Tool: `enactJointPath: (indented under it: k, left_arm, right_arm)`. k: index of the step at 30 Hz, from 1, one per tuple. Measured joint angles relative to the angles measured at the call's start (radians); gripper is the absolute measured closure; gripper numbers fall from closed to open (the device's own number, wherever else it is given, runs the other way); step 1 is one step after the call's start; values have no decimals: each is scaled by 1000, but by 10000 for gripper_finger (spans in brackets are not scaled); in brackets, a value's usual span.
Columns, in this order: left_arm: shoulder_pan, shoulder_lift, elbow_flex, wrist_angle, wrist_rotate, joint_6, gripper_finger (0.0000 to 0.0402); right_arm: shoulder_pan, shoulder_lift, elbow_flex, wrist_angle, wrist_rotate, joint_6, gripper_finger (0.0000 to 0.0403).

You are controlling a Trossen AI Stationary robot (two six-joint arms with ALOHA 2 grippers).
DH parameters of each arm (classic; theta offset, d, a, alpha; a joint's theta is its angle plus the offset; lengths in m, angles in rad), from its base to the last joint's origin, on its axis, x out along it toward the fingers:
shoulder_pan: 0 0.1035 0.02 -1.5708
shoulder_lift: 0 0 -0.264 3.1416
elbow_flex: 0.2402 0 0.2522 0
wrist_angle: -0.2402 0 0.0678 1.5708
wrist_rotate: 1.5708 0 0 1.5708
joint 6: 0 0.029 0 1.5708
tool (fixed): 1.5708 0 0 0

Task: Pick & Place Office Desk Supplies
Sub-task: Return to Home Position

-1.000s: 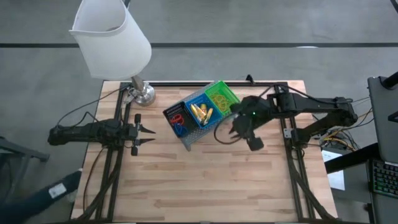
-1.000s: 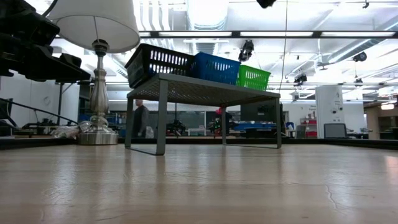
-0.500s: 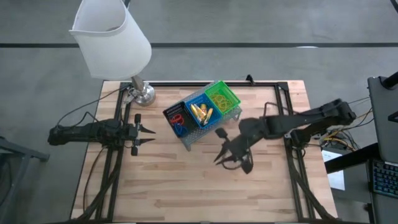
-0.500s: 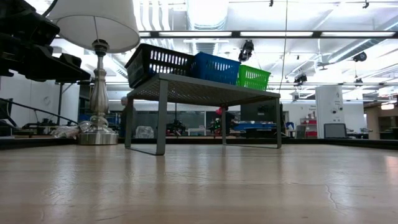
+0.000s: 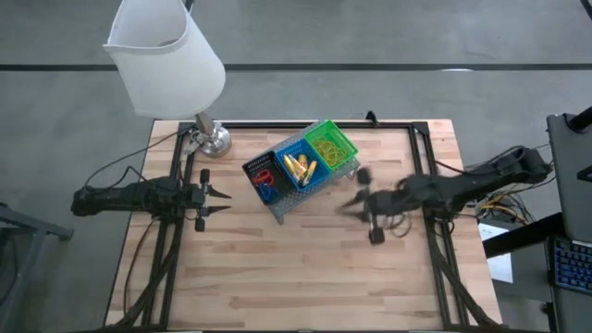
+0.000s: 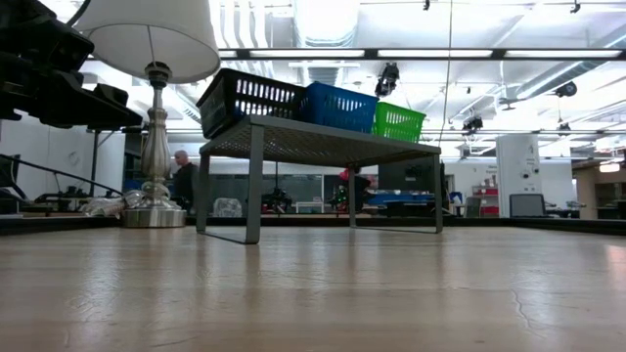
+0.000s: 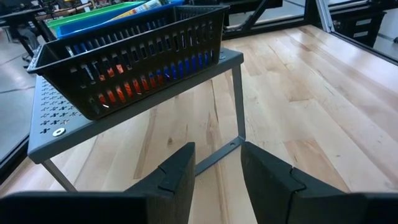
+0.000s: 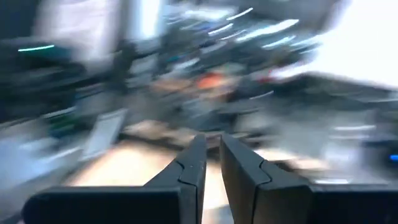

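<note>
The right gripper (image 5: 355,205), fingers nearly together and empty, hangs at four o'clock from the bins (image 5: 298,168), while the left gripper (image 5: 225,201) waits half-open, empty, at nine.

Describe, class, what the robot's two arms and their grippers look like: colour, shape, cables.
Both arms are dark, slim and jointed. The left gripper ends in two thin pointed fingers; in its wrist view those fingers are dark, flat-sided wedges with a stepped notch. The right gripper has the same dark angular fingers. A thin dark cable trails behind the left arm, and yellow and dark wires bunch at the right arm's base.
</note>
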Motion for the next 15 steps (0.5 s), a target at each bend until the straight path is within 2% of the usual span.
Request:
enactJointPath:
  k: [2, 3, 4, 5, 6, 9, 11, 12, 15]
  left_arm:
    - [0, 0, 0, 0, 0, 0, 268]
    - [0, 0, 0, 0, 0, 0, 268]
    - [0, 0, 0, 0, 0, 0, 268]
    - [0, 0, 0, 0, 0, 0, 268]
    - [0, 0, 0, 0, 0, 0, 268]
    - [0, 2, 0, 0, 0, 0, 268]
    - [0, 5, 0, 0, 0, 0, 268]
    - [0, 7, 0, 0, 0, 0, 268]
    - [0, 6, 0, 0, 0, 0, 268]
  right_arm:
    - [7, -56, -102, 163, 203, -61, 360]
    - [-7, -78, -144, 213, 268, -70, 360]
    - [-32, -106, -182, 214, 278, -69, 360]
    - [-68, -135, -210, 194, 242, -56, 360]
    - [-111, -164, -232, 171, 160, -39, 360]
    - [-262, -244, -292, 128, -181, 35, 360]
    - [-350, -290, -333, 137, -342, 90, 360]
    - [-385, -313, -356, 149, -374, 121, 360]
    - [-432, -377, -439, 231, -369, 181, 360]
